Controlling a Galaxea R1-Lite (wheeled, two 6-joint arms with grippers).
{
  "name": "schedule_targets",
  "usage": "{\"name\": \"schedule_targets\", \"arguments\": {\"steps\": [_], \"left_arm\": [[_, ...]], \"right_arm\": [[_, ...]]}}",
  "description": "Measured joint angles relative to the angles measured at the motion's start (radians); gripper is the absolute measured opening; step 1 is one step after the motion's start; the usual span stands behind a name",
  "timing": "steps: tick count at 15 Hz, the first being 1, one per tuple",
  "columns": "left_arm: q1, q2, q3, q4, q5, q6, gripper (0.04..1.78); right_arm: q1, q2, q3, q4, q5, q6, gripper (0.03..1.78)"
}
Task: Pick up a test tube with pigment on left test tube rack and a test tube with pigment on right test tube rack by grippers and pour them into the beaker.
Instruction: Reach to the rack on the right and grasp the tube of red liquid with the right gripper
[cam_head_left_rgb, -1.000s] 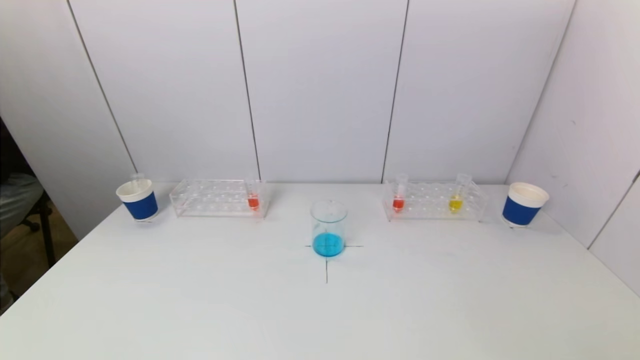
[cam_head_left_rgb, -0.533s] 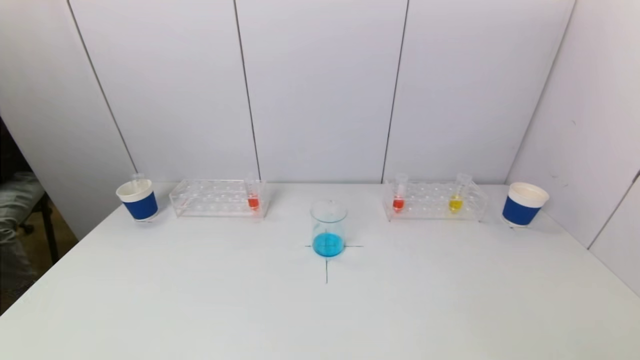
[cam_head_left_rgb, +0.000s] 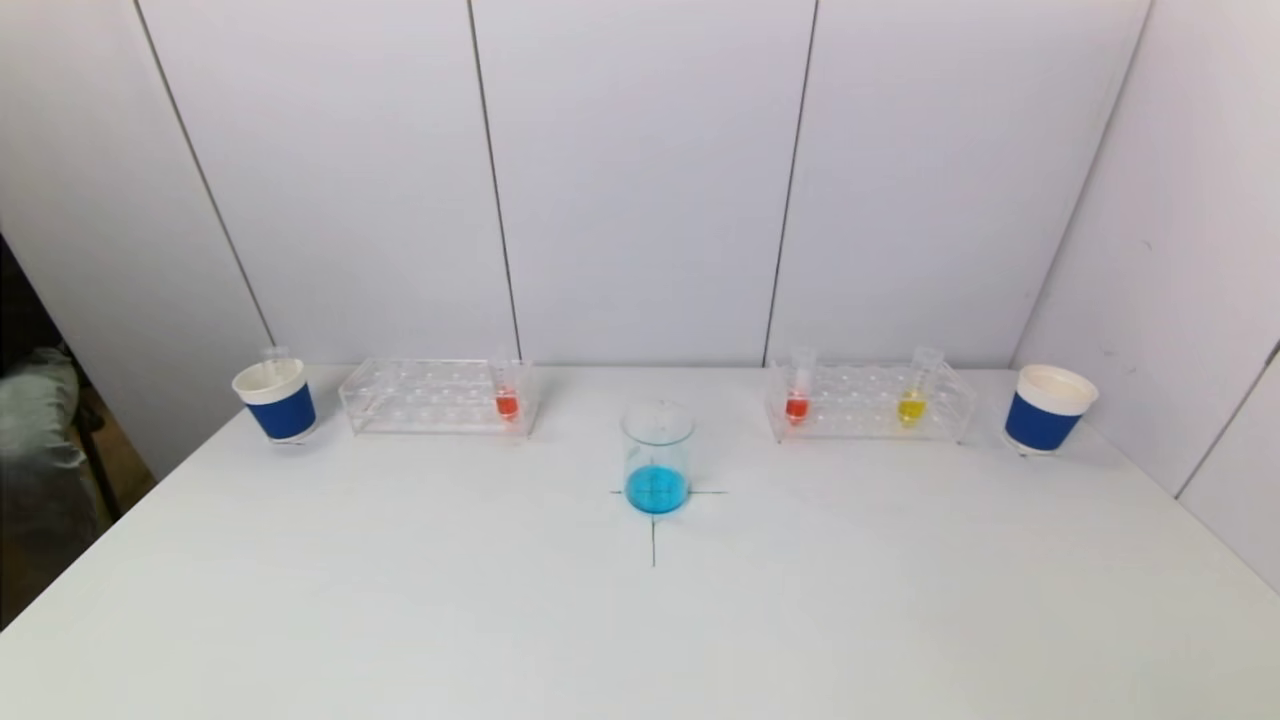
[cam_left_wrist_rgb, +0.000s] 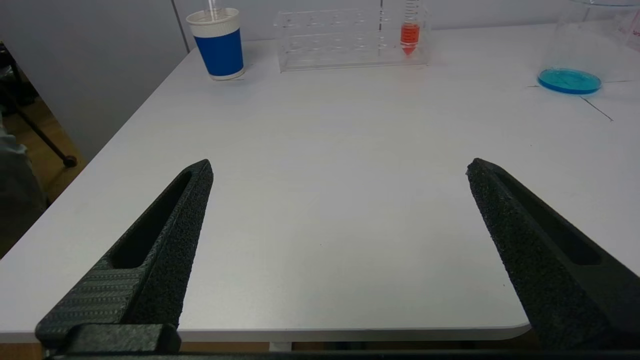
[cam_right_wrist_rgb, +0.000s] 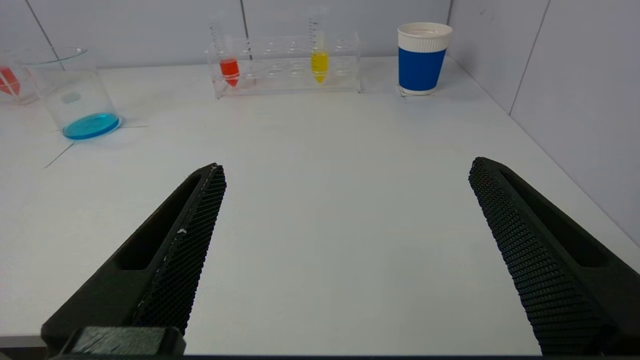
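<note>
The glass beaker (cam_head_left_rgb: 657, 458) with blue liquid stands on a cross mark at the table's middle; it also shows in the left wrist view (cam_left_wrist_rgb: 570, 60) and the right wrist view (cam_right_wrist_rgb: 75, 95). The clear left rack (cam_head_left_rgb: 435, 396) holds one red tube (cam_head_left_rgb: 506, 390) at its right end. The clear right rack (cam_head_left_rgb: 868, 402) holds a red tube (cam_head_left_rgb: 797, 390) and a yellow tube (cam_head_left_rgb: 913, 392). My left gripper (cam_left_wrist_rgb: 340, 167) is open and empty over the table's near left edge. My right gripper (cam_right_wrist_rgb: 347, 167) is open and empty over the near right edge. Neither gripper shows in the head view.
A blue paper cup (cam_head_left_rgb: 276, 401) with an empty tube in it stands left of the left rack. Another blue paper cup (cam_head_left_rgb: 1044, 409) stands right of the right rack, near the side wall (cam_head_left_rgb: 1180, 250). White panels close the back.
Nothing on the table has moved. Only a grey shape at the far left, off the table, has shifted.
</note>
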Motion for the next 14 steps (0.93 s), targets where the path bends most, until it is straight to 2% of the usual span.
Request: {"name": "schedule_targets", "arguments": {"steps": [10, 14], "left_arm": [[0.0, 0.0, 0.0, 0.0, 0.0, 0.0, 1.78], [0.0, 0.0, 0.0, 0.0, 0.0, 0.0, 1.78]], "right_arm": [[0.0, 0.0, -0.01, 0.009, 0.0, -0.017, 1.77], [0.001, 0.019, -0.166, 0.084, 0.01, -0.019, 1.77]]}}
